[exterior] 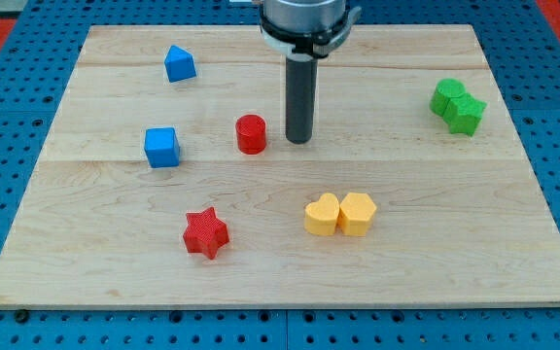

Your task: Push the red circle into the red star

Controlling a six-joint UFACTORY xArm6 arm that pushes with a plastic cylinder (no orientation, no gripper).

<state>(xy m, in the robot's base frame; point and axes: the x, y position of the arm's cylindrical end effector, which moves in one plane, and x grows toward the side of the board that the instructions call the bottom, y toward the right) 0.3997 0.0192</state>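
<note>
My tip (299, 141) beside upright red circle (251, 134)

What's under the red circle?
Only the wooden board shows around the red circle. The spot beneath it is covered. My tip stands to its right.

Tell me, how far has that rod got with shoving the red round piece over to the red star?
Nothing looks done yet: the red circle sits well apart from the red star, which lies toward the view's bottom and slightly left. In hand: my tip stands just to the circle's right, not clearly touching it. Left to do: get to the circle's upper side and push it all the way down into the star.
</note>
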